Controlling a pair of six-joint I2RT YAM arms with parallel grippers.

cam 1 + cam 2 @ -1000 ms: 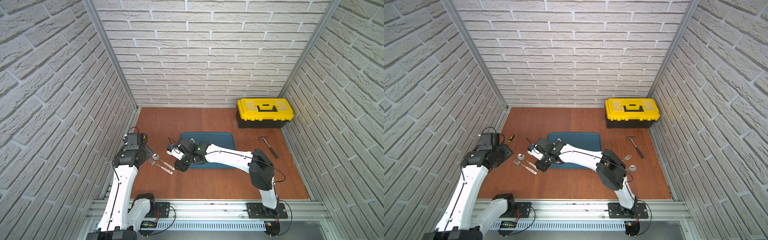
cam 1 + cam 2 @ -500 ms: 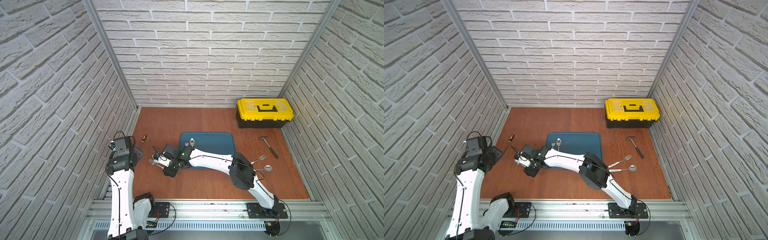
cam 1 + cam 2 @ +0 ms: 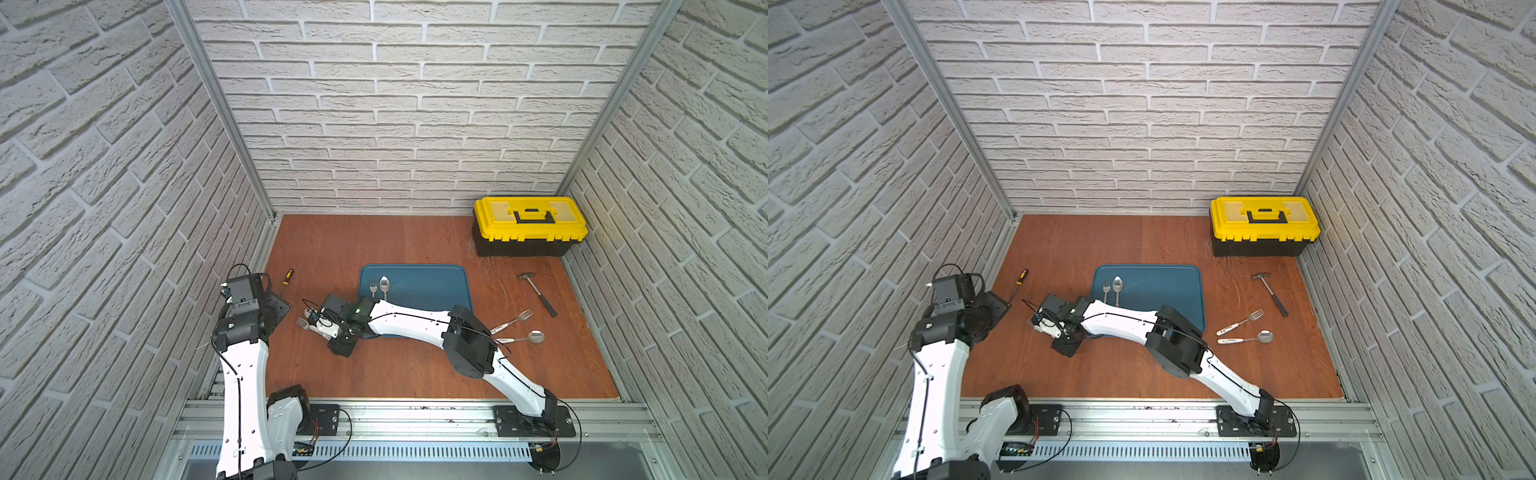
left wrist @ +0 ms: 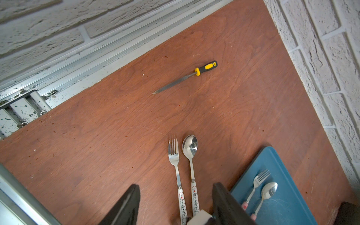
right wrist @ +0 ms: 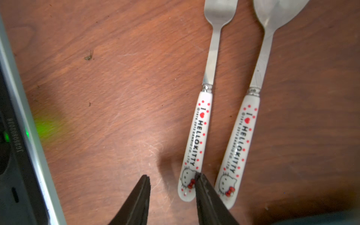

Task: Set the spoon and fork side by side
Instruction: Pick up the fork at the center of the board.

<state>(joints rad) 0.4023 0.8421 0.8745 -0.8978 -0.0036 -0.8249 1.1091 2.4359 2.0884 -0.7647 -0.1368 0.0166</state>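
A fork (image 4: 176,171) and a spoon (image 4: 191,155) with white printed handles lie side by side on the wooden table, left of the tray. The left wrist view shows my left gripper (image 4: 176,185) open above their handles, holding nothing. In the right wrist view the fork (image 5: 210,68) and spoon (image 5: 261,58) lie parallel. My right gripper (image 5: 171,175) is open and empty, with one fingertip (image 5: 198,181) over the end of the fork's handle. In both top views the right gripper (image 3: 319,323) (image 3: 1047,324) hides most of the pair. Only the fork's tines (image 3: 302,323) show there.
A blue tray (image 3: 432,282) holds another fork and spoon with pink handles. A third fork (image 3: 512,321) and spoon (image 3: 524,337) lie right of the tray, near a hammer (image 3: 538,293). A yellow toolbox (image 3: 530,226) stands at the back right. A yellow-handled tool (image 4: 187,77) lies near the left wall.
My right arm has reached further left, over the handles of the fork and spoon. My left arm has drawn back toward the left wall.
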